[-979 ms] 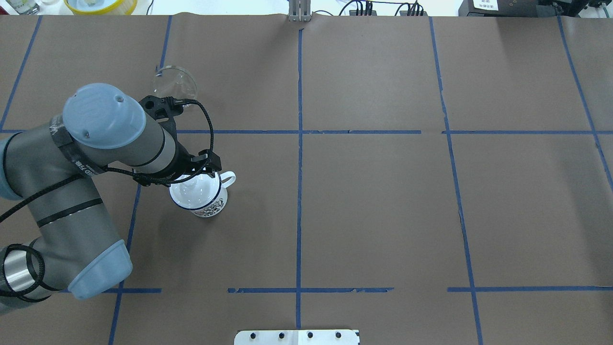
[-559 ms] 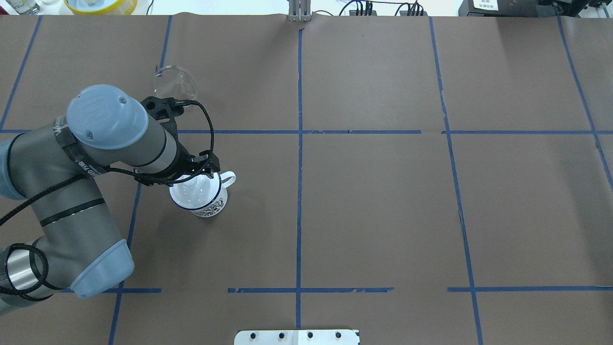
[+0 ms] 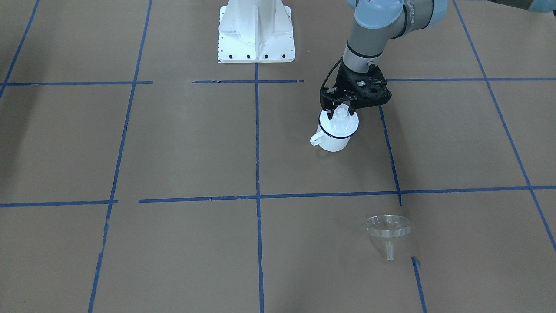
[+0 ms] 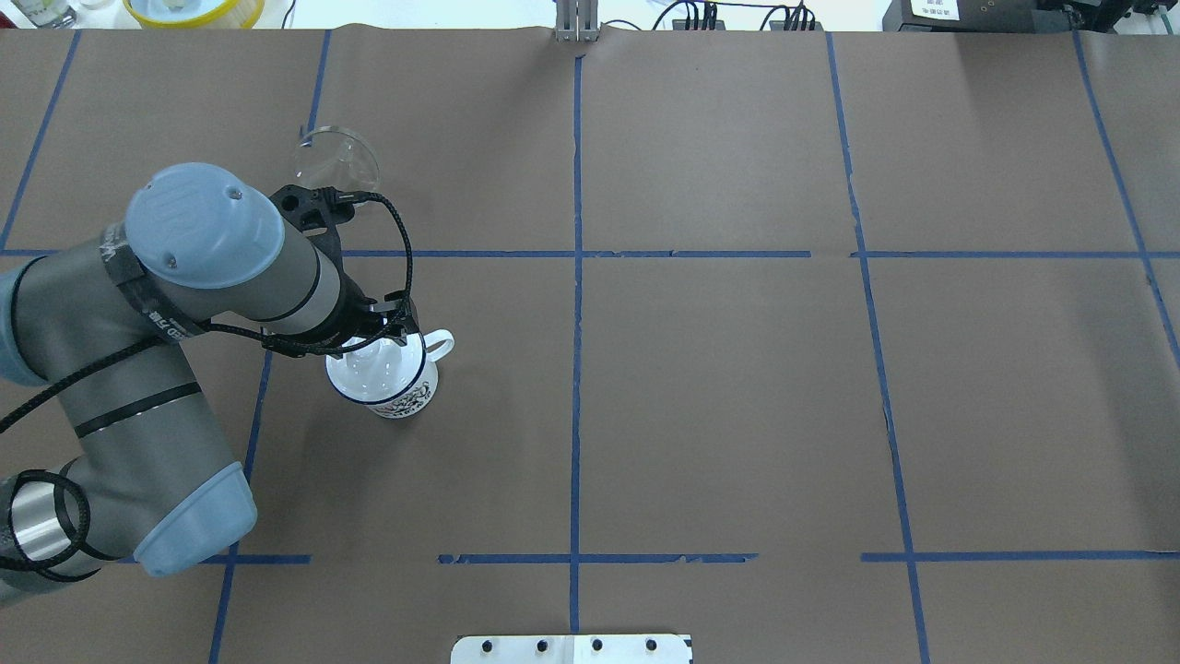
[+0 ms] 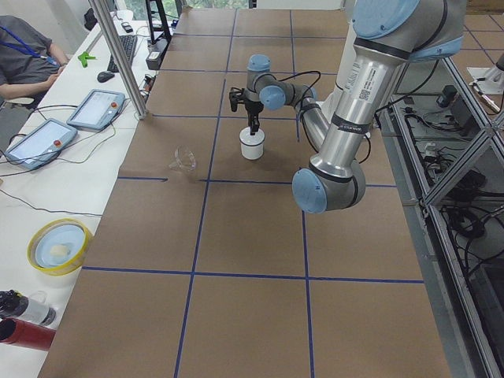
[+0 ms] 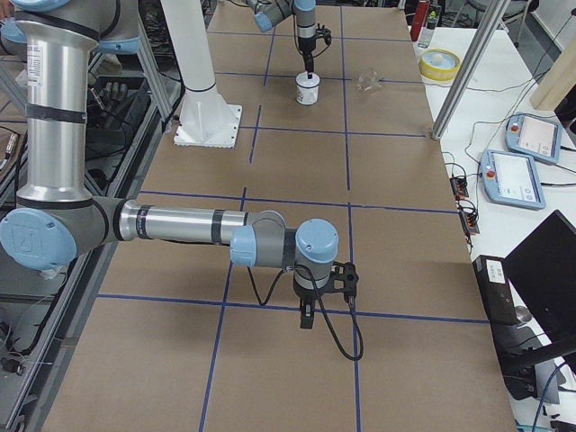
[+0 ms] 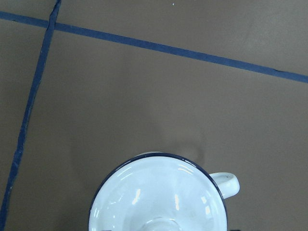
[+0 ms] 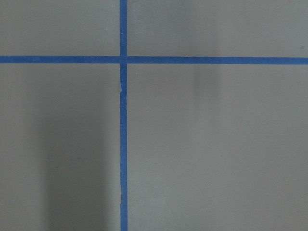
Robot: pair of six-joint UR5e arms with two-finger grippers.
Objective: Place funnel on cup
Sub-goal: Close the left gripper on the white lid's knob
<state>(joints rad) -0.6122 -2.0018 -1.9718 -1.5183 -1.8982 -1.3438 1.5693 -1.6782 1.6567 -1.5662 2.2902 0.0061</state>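
Step in hand, by judgement: clearing the cup's mouth, ahead of any funnel work.

Cup [image 3: 333, 141] upright in left half of desk [image 4: 737, 387], roughly midway between robot's edge and far edge, handle toward desk's middle. Capped by round white lid [image 3: 343, 125], knob [image 3: 342, 113] up. Left gripper [image 3: 342, 110] straight down over it, one finger on each side of knob, close in. Merely straddling, not yet pinched, with the wrist view cut off right at knob.

Funnel [image 3: 388, 227] alone on desk, toward far edge and left end, well apart from cup. Apparently on its side, stem toward far edge. Untouched by either gripper.

Right gripper [image 6: 307, 317] low over desk near right end, above a tape cross [image 8: 123, 59]. Open, seen only from the side camera.

Next move, as judged:
- Firm closure on knob, then straight lift, no drag on cup.
- Lid set down on bare desk, away from both cup and funnel.
- Reach toward far edge for funnel. Awkward grasp expected: thin clear wall, probably slippery, prone to roll. Rim the likeliest hold.
- Stem down into opened mouth, cone seated on dark blue rim.
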